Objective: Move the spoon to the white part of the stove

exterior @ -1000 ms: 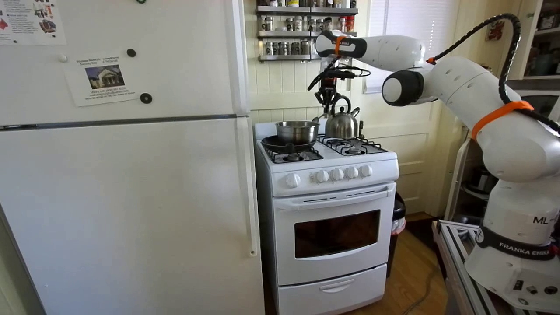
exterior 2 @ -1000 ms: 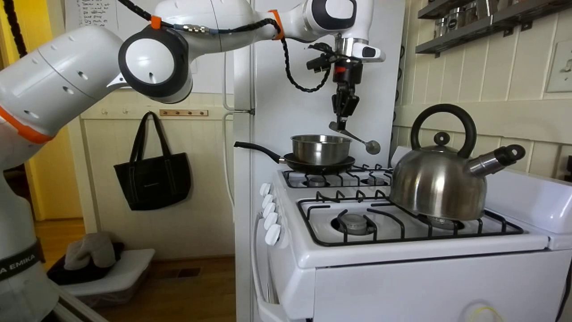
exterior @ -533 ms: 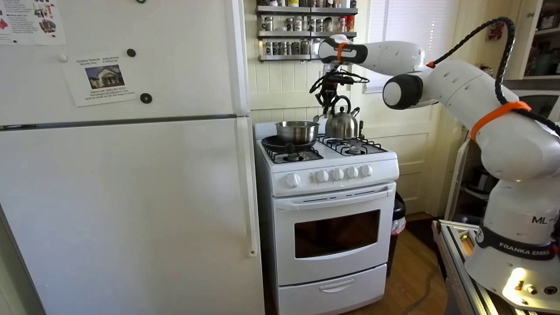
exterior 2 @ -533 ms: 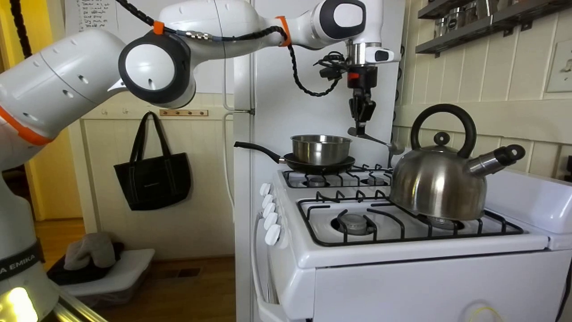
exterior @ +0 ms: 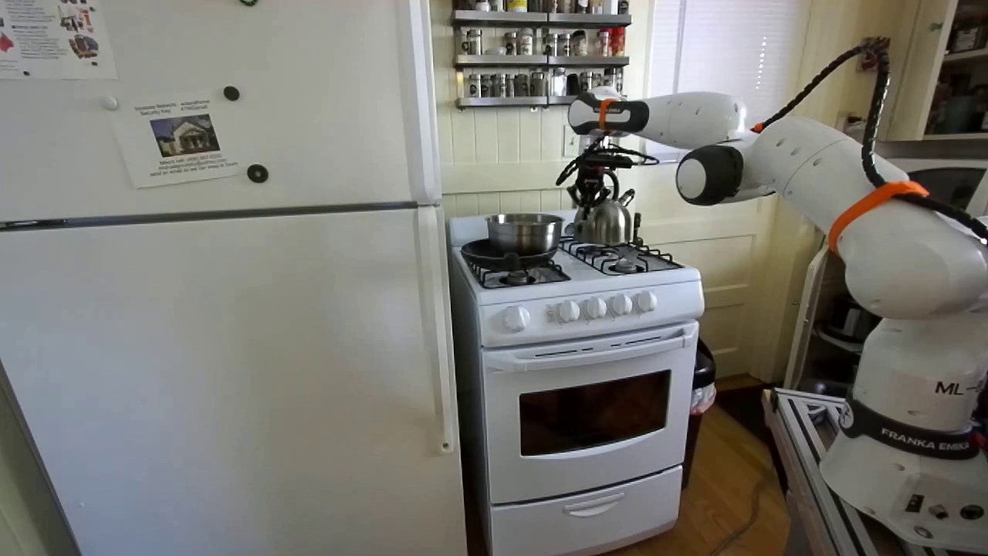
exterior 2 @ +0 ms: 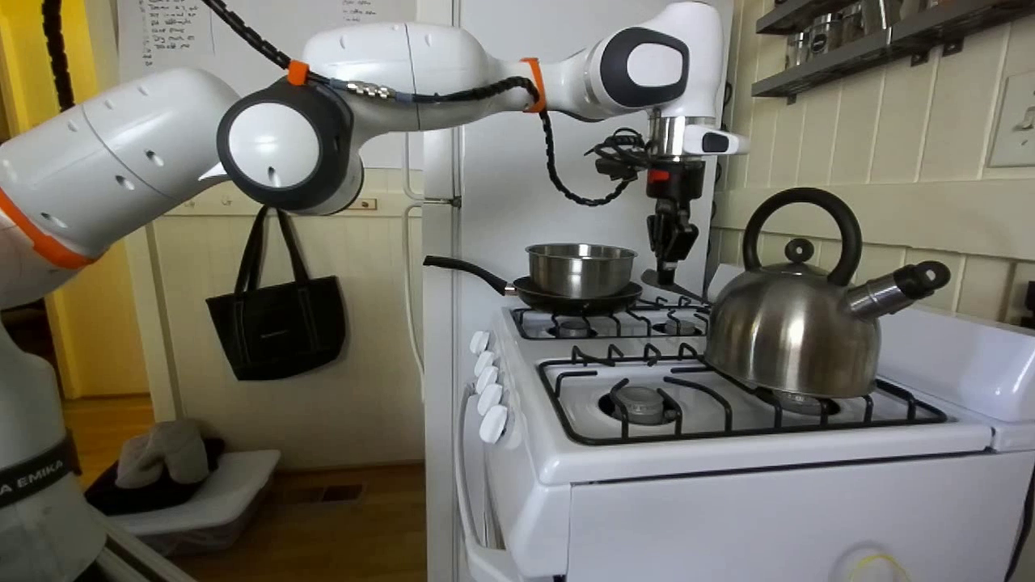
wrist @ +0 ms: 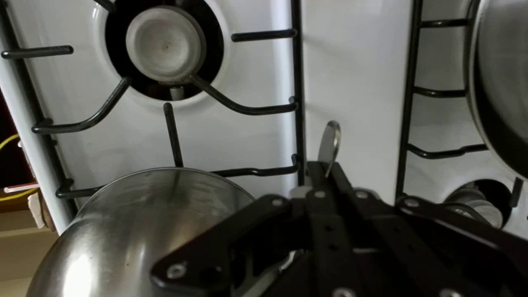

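I have the black two-fingered tool [wrist: 326, 168] hanging point-down over the white gas stove [exterior 2: 776, 517], its slim fingers [wrist: 324, 212] pinched together with just the thin silver metal spoon [wrist: 329, 142] caught between them. My hold is on the handle: its flat, rounded end pokes out past the fingertips in the wrist view. In an exterior view the rest slopes down from the tool until the rounded, brushed-steel kettle [exterior 2: 796, 331] with the black arched handle hides it. Whether the spoon touches the stove anywhere, I can't tell from here.

The smooth white enamel top [wrist: 354, 90] of the stove lies below the tool; in the wrist view a strip of it runs just ahead of my fingertips, flanked by two black metal burner grates [wrist: 297, 62]. To the tool's left in that view I get a round grey burner cap [wrist: 163, 43] and, closer in, the kettle's flank. On the tool's other side a shiny steel saucepan [exterior 2: 580, 271] sits in a shallow black frying pan [exterior 2: 578, 305], its long black handle pointing away from the tool, so the tool hangs between pan and kettle. Above the tool my white jointed arm [exterior 2: 437, 65] reaches in, trailing a loop of black cable [exterior 2: 594, 202]. A tall white refrigerator [exterior: 231, 332] stands to the tool's left in an exterior view.
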You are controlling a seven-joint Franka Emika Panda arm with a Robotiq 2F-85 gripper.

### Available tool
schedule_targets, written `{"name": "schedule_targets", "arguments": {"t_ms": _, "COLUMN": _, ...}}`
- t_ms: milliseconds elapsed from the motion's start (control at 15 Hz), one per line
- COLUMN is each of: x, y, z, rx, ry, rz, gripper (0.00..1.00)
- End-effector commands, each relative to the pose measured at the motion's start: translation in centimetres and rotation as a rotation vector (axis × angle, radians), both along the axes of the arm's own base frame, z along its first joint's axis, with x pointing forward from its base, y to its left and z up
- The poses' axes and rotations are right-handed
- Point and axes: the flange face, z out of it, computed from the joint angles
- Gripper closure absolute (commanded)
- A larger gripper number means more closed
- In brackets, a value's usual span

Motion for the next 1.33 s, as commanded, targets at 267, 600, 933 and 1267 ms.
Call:
{"name": "schedule_targets", "arguments": {"t_ms": 267, "x": 2.3, "y": 1.8, "z": -2.9, "rx": 0.010, "ry": 0.052, "rz": 0.105, "gripper": 0.99}}
{"name": "schedule_targets", "arguments": {"t_ms": 600, "x": 5.3, "y": 3.8, "z": -4.5, "rx": -0.011, "ry": 0.044, "rz": 0.136, "gripper": 0.99}}
{"name": "schedule_targets", "arguments": {"t_ms": 933, "x": 6.2, "y": 4.2, "z": -6.3, "rx": -0.010, "ry": 0.058, "rz": 0.082, "gripper": 0.99}}
{"name": "schedule_targets", "arguments": {"t_ms": 1267, "x": 5.6, "y": 3.9, "z": -7.6, "rx": 0.009, "ry": 0.098, "rz": 0.002, "gripper": 0.99}}
